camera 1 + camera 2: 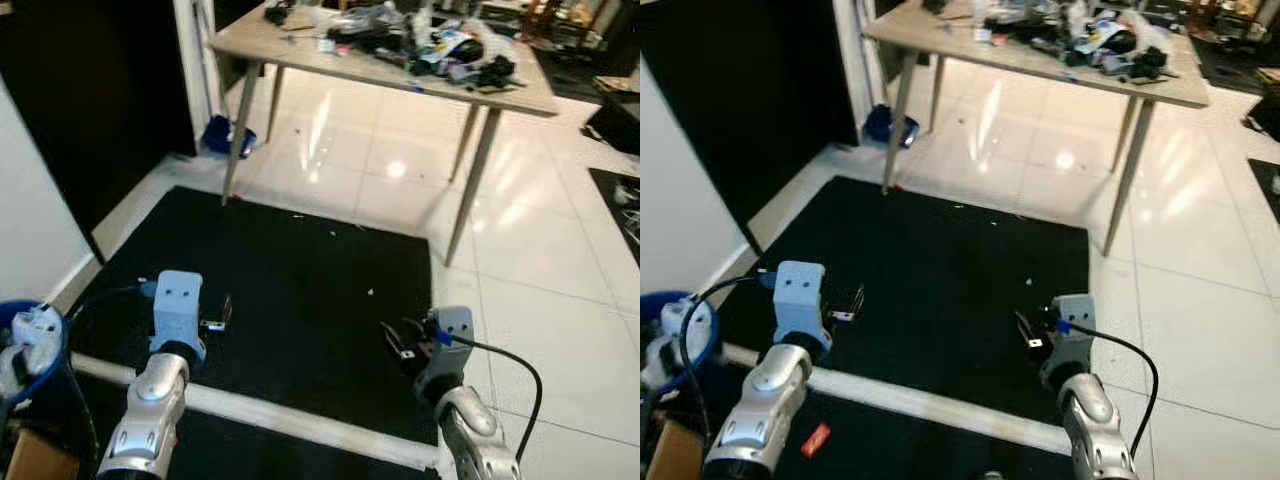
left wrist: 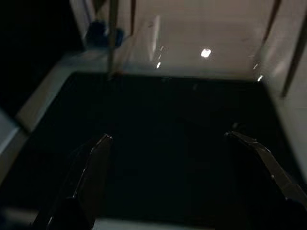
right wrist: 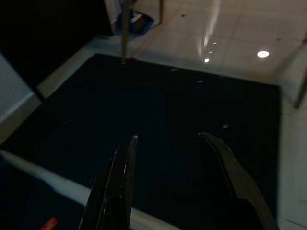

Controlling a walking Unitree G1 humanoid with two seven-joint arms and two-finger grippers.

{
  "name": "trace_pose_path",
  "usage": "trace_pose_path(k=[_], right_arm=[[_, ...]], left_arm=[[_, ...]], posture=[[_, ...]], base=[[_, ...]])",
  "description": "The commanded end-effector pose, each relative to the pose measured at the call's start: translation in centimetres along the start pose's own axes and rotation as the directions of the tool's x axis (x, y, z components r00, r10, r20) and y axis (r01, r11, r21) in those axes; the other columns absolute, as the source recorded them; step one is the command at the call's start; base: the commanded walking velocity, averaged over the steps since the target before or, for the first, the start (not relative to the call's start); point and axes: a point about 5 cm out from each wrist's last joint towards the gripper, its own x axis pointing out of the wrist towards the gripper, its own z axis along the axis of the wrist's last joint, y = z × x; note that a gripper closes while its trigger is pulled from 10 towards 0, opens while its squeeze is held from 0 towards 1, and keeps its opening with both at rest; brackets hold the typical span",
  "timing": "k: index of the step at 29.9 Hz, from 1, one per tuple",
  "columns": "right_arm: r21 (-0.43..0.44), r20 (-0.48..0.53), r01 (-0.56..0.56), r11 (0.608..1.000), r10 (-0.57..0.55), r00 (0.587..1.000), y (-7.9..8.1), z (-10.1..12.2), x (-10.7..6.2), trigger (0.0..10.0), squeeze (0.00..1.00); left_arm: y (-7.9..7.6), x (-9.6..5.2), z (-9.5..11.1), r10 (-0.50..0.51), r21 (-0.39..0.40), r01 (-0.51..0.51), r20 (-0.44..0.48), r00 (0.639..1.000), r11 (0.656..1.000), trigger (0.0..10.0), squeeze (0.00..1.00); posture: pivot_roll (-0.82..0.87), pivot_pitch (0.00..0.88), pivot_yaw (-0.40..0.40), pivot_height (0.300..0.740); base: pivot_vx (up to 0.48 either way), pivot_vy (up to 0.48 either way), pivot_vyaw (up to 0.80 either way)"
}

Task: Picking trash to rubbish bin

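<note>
Left eye view looks down on a white tiled floor (image 1: 560, 300) with a big black mat (image 1: 280, 300) spread over it and a white strip (image 1: 300, 415) crossing the mat's near end. Beyond the mat stands a light wooden table (image 1: 300, 50), its far edge cut off by the top of the frame; the heap of clutter (image 1: 430, 40) on it is too jumbled to sort into separate things. A dark doorway (image 1: 90, 90) takes up the far left, with a blue object (image 1: 225, 135) of unclear kind on the floor beside the table leg.

At the near left corner the blue rubbish bin (image 1: 40, 345) is only partly in frame, with white items inside that cannot be identified. The left gripper (image 1: 222, 312) hangs over the mat, and its wrist view shows the fingers (image 2: 91, 177) spread wide with nothing between them. The right gripper (image 1: 395, 345) is also above the mat, near its right edge; its fingers (image 3: 120, 187) stand moderately apart and hold nothing.

A small red scrap (image 1: 816, 440) lies on the mat on the near side of the white strip, by the left arm; what it is cannot be told. A few tiny white specks (image 1: 370, 292) dot the mat farther out.
</note>
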Motion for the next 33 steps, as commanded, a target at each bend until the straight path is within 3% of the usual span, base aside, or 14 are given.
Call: trace_pose_path(k=[1, 11, 33], right_arm=[[0.009, -0.019, -0.001, 1.000, 0.001, 1.000, 0.04, -0.52, -0.28, 10.0, 0.00], [0.008, -0.022, -0.001, 1.000, 0.001, 1.000, 0.09, -0.52, -0.31, 10.0, 0.00], [-0.004, -0.024, -0.021, 1.000, 0.021, 1.000, 0.52, -0.70, -0.47, 10.0, 0.00]], left_arm=[[0.07, -0.34, -0.53, 0.012, -0.003, -0.012, -0.016, 1.000, 1.000, 10.0, 0.00], [0.14, -0.41, -0.70, 0.001, 0.002, -0.001, -0.018, 1.000, 1.000, 10.0, 0.00], [-0.47, -0.50, -0.08, -0.037, -0.035, 0.038, 0.025, 0.999, 0.999, 10.0, 0.00]], posture=[[-0.02, 0.084, -0.051, 0.740], [-0.03, 0.091, -0.052, 0.740], [-0.03, 0.097, -0.050, 0.740]], base=[[0.000, 0.000, -0.51], [0.000, 0.000, -0.49], [0.000, 0.000, 0.00]])
